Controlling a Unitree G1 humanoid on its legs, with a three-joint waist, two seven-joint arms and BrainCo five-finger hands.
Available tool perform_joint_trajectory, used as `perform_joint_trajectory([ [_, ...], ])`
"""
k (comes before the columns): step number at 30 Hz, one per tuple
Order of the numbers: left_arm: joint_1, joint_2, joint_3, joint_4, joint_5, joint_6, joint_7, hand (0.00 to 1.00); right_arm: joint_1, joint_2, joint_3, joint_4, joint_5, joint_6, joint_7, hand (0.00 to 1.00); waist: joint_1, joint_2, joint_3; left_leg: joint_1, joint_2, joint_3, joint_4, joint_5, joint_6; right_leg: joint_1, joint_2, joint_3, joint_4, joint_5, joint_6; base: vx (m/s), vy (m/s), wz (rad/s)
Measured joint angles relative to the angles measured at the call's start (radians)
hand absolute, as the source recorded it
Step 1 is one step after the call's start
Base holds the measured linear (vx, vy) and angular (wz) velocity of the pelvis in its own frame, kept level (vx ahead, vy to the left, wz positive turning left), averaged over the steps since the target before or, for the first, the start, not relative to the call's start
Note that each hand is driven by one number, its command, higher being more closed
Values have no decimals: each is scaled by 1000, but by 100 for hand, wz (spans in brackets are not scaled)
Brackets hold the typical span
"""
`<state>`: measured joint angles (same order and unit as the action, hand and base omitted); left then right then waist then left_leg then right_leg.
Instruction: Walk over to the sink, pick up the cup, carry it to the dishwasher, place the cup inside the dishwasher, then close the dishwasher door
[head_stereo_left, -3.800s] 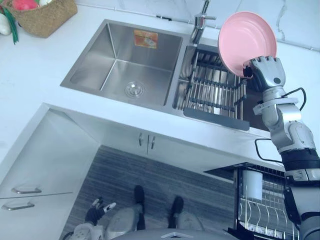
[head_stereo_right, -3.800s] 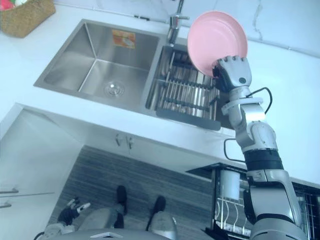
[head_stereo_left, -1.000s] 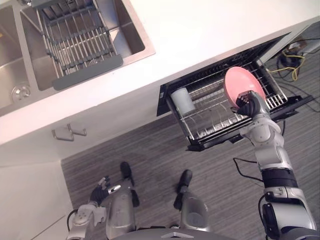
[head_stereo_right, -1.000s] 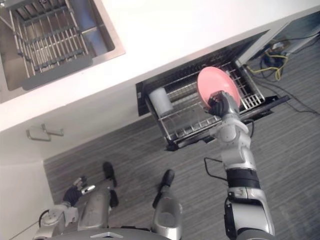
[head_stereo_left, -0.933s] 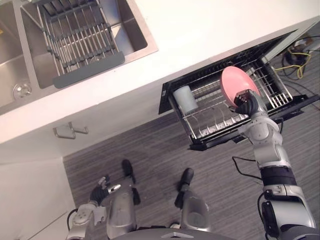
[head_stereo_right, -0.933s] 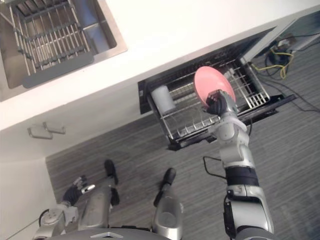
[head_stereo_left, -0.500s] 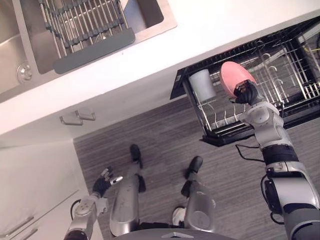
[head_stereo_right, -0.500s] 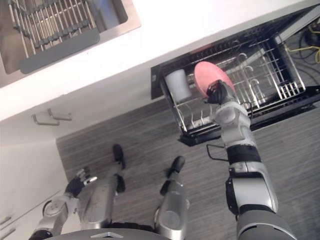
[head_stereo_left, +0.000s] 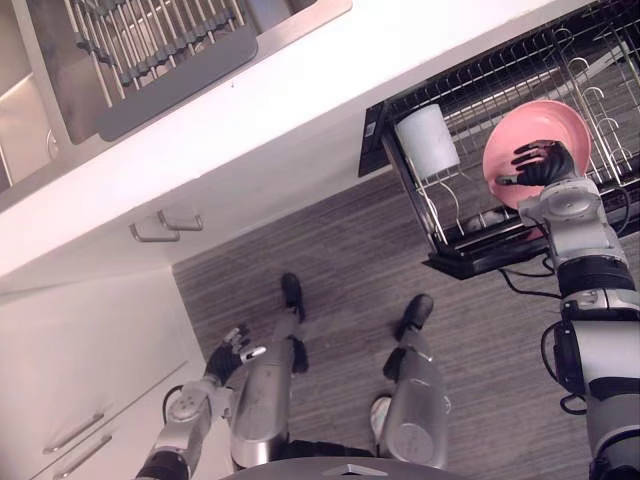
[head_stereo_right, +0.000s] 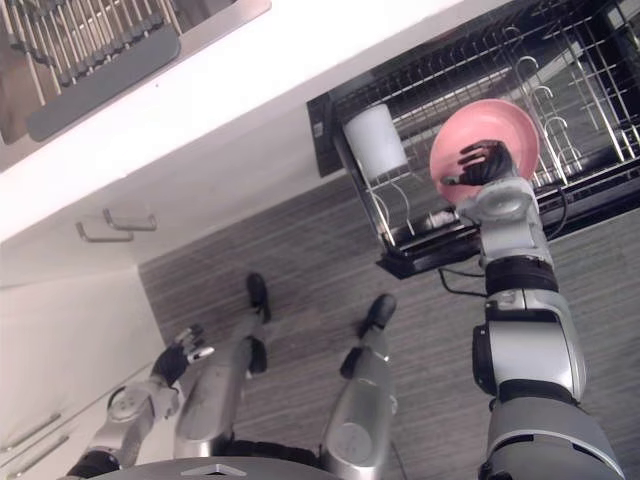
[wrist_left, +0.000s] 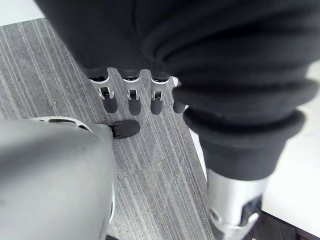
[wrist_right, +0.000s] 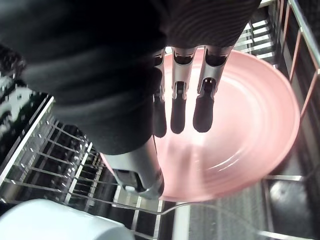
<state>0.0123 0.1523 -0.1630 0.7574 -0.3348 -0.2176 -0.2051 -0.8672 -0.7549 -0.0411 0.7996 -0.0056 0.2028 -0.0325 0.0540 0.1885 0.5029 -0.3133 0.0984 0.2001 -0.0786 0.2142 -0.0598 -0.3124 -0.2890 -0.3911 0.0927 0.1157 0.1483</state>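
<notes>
My left hand (head_stereo_left: 228, 358) hangs slack and empty at lower left. At right, my right hand (head_stereo_left: 543, 165) has let go of a glossy pink plate (head_stereo_left: 530, 125), fingers across its hollow face, over the dishwasher rack (head_stereo_left: 415, 200). The plain white cup (head_stereo_left: 428, 140) sits in that rack, just left of the plate.

Pretty bright, even light here for us: the white counter (head_stereo_left: 300, 90) nearly washes out, the plate (wrist_right: 250, 115) shows a glare streak, and we find the dishwasher rack (head_stereo_left: 500, 75) dim and shadowy.
</notes>
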Motion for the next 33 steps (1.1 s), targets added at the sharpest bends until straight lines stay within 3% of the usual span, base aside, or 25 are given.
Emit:
perform_joint_trajectory([
  [2, 0, -18, 0, 0, 2, -1, 0, 0, 1, 22, -68, -33, 152, 2, 8, 0, -4, 1, -1, 11, -3, -10, 0, 3, -4, 3, -4, 7, 10, 0, 0, -9, -11, -2],
  [4, 0, -22, 0, 2, 5, -2, 0, 0, 9, 54, -92, -126, 204, -30, 24, 0, -14, 1, -1, 22, -1, -10, -1, 3, -4, 6, -4, 13, 18, 0, 0, -34, -22, -7],
  [9, 1, -32, 5, 3, 8, -25, 6, 0, 104, 111, -183, -423, 262, -121, 39, 0, -33, 1, -1, 76, 0, -8, -7, -10, -16, 55, -6, 21, 23, -8, 10, -53, -25, -4],
  [11, 2, -32, 7, 12, 9, -30, 11, 0, 143, 135, -241, -502, 286, -156, 21, 0, -44, -2, -2, 89, 0, -7, -7, -13, -17, 70, -7, 22, 20, -10, 13, -45, -23, -2],
  [12, 17, -32, 11, 31, 9, -36, 22, 0, 191, 170, -298, -572, 294, -194, -29, 0, -67, -16, -17, 92, 0, -2, -8, -15, -17, 73, -7, 29, 11, -10, 15, -7, -20, -5],
  [13, 20, -33, 10, 42, 11, -37, 24, 0, 211, 177, -318, -592, 294, -202, -51, 0, -73, -20, -22, 93, 1, 1, -8, -15, -18, 74, -6, 33, 7, -9, 16, 19, -33, -13],
  [14, 35, -33, 10, 63, 14, -38, 26, 0, 262, 199, -369, -616, 294, -211, -114, 100, -86, -37, -34, 104, 0, 18, -8, -20, -19, 81, -6, 47, -2, -6, 18, 36, -27, -15],
  [18, 66, -35, 10, 110, 14, -45, 28, 0, 406, 239, -479, -625, 330, -210, -236, 100, -109, -57, -79, 127, -1, 32, -8, -34, -19, 104, -4, 57, -27, 6, 27, 69, -26, -13],
  [20, 71, -37, 10, 131, 14, -59, 30, 0, 490, 260, -533, -607, 454, -182, -276, 100, -125, -59, -91, 144, -1, 46, -8, -35, -19, 108, -2, 74, -30, 11, 22, 108, -35, -19],
  [23, 78, -38, 10, 138, 15, -70, 30, 0, 527, 280, -548, -497, 606, -163, -276, 100, -149, -59, -91, 156, 2, 48, -8, -38, -22, 119, 2, 78, -34, 11, 22, 51, -29, -11],
  [26, 78, -40, 10, 140, 24, -73, 31, 0, 571, 323, -553, -422, 743, -156, -274, 100, -148, -60, -90, 151, 7, 46, -8, -45, -31, 118, 7, 76, -39, 9, 24, 0, 0, 0],
  [33, 76, -35, 11, 129, 24, -65, 37, 0, 560, 358, -488, -338, 879, -134, -216, 100, -134, -60, -90, 106, -1, 21, -8, -38, -30, 99, -2, 48, -47, 11, 23, -1, -4, 12],
])
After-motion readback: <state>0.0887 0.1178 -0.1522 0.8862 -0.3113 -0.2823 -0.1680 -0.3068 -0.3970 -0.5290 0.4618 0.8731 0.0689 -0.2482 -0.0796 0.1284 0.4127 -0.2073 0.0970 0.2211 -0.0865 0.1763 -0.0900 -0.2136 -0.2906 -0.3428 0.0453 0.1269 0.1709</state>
